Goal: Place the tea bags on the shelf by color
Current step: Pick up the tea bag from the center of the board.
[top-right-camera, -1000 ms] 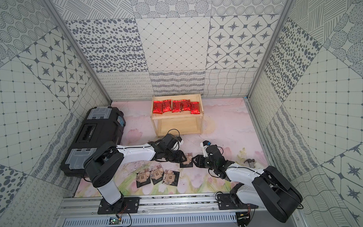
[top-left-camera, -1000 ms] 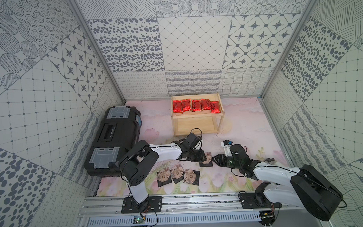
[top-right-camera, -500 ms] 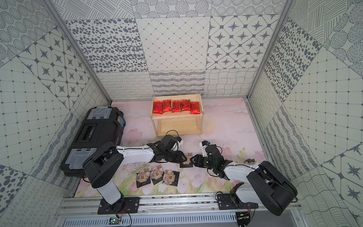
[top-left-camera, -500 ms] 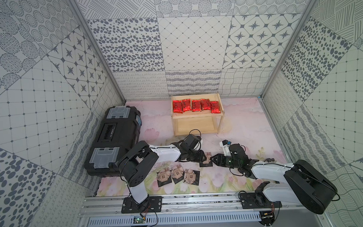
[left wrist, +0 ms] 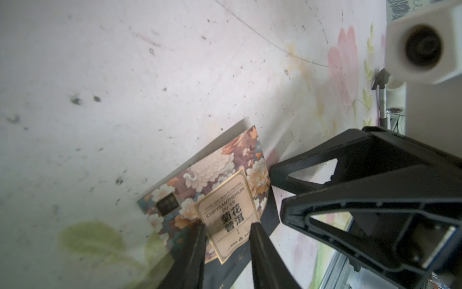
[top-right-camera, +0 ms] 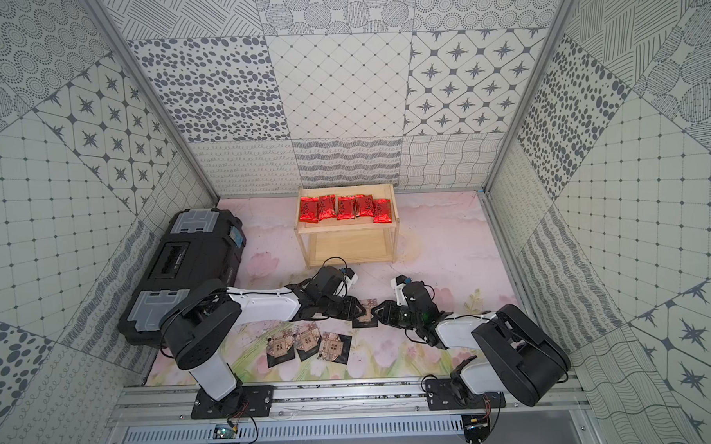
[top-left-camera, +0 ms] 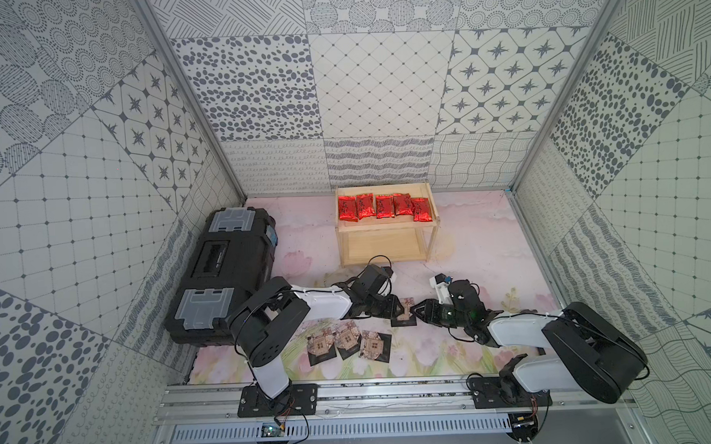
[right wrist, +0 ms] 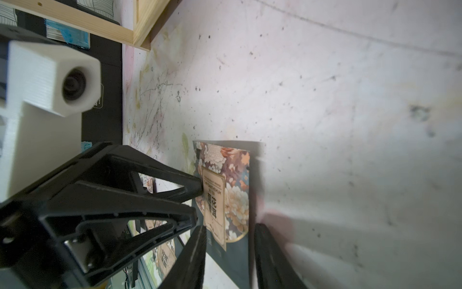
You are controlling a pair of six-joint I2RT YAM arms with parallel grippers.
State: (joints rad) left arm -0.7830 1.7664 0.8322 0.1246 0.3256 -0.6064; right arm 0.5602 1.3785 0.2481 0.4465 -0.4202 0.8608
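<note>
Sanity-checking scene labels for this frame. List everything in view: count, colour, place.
red foil tea bags: five, shiny red, in a row on the shelf's top tier
black floral tea bags: three, black with beige print, in a row on the mat near the front
lone black floral tea bag: one, same print, on the mat between the grippers
shelf: one, pale wood, two tiers, at the back
toolbox: one, black with grey latches, beside the left arm
mat: one, pink floral, covering the table
left gripper: black, jaws apart, at the lone tea bag
right gripper: black, jaws apart, at its opposite side
</note>
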